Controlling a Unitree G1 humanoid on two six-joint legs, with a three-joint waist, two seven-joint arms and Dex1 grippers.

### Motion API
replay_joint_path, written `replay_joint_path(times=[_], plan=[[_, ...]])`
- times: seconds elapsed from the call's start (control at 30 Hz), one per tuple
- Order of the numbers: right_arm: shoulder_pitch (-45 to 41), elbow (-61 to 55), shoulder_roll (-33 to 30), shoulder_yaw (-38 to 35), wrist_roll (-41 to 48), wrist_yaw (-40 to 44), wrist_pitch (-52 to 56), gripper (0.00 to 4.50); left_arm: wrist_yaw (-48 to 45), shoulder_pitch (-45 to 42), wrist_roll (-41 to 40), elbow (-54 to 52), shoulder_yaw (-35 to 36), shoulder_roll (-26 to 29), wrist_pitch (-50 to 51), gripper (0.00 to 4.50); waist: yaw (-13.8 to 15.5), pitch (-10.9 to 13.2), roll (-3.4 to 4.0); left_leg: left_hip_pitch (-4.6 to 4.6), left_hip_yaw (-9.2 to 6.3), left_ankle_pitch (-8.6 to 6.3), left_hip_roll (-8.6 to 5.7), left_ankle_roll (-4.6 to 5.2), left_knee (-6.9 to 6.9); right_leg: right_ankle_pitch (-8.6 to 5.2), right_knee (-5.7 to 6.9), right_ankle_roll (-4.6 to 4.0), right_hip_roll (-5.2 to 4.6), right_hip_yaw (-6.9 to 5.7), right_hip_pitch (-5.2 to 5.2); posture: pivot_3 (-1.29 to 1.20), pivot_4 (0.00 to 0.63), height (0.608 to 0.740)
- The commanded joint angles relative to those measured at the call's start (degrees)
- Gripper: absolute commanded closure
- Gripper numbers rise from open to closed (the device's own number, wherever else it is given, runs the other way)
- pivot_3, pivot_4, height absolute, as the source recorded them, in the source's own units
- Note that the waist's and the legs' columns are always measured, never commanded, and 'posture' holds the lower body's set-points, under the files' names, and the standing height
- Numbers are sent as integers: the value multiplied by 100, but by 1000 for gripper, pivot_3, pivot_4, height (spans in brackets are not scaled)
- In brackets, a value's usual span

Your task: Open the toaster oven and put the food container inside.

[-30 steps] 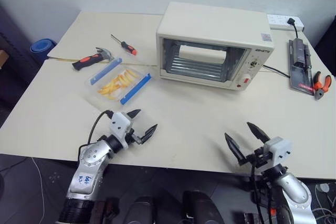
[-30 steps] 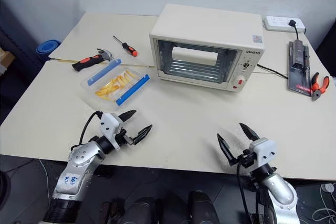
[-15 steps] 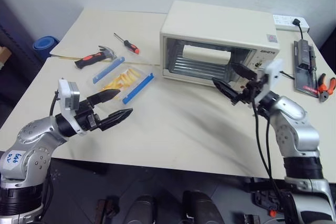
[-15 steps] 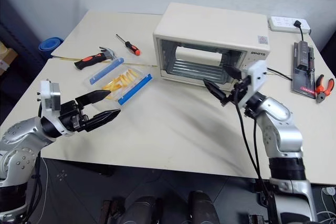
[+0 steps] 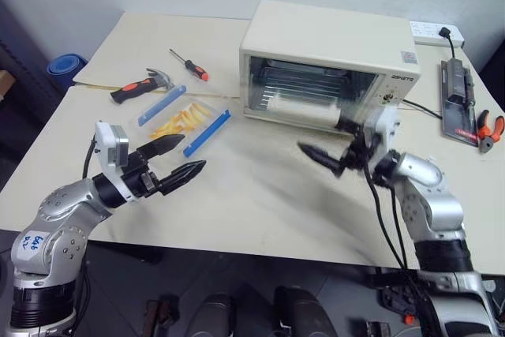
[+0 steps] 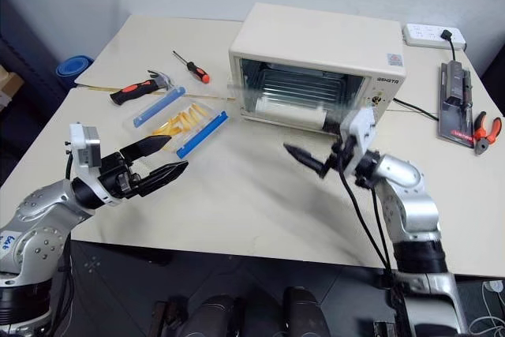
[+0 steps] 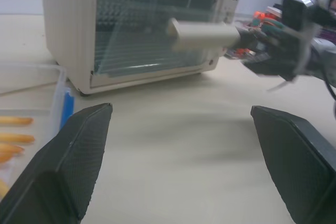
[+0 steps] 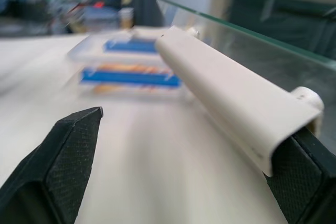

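Right gripper [image 6: 309,165] stood with its jaws wide and clamped on nothing, one finger [image 8: 302,179] hooked behind the cream door handle [image 8: 231,95] of the toaster oven [image 6: 316,69], whose glass door [image 5: 300,104] hung partly down; my left gripper [image 5: 175,162] hovered open and empty near the food container [image 5: 183,121]. I judged that finger could slip off the smooth bar and let the door snap shut or drop hard. Around it, the beige table [image 5: 260,195] carried a hammer [image 5: 140,87], a screwdriver [image 5: 188,65], pliers [image 5: 484,129] and a power strip [image 5: 432,33] near a pale wall.
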Motion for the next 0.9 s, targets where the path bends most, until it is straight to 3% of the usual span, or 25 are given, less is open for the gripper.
replay_joint_path(times=[0.03, 0.4, 0.6, 0.9], plan=[[336, -505, -163, 188, -220, 412, -598, 0, -4, -533, 125, 311, -138, -8, -28, 1146, 1, 0, 0, 1, 0, 1, 0, -2, 0, 0, 0, 0, 0, 0, -2, 0, 150, 740], [571, -100, 0, 308, -797, 130, -1390, 0, -69, -2899, 2038, 3010, -1691, -1176, -1405, 4467, -6, 1, -4, 1, 10, 4, -8, -5, 14, 4, 14, 7, 7, -3, 3, 0, 150, 740], [663, 67, 42, 183, -922, -125, -1625, 0, -416, -3159, 2457, 3804, -1883, -1484, -2072, 4467, 15, 2, -5, -1, 9, 6, -6, -7, 31, 5, 12, 9, 7, -6, 5, 0, 150, 740], [952, 176, 109, -12, -1028, -587, -1946, 0, -639, -3169, 2644, 4145, -1861, -1656, -2381, 4467, 133, 2, -5, -2, 4, 2, -7, -1, 70, 9, 12, 16, 3, -2, 15, 0, 150, 740]])
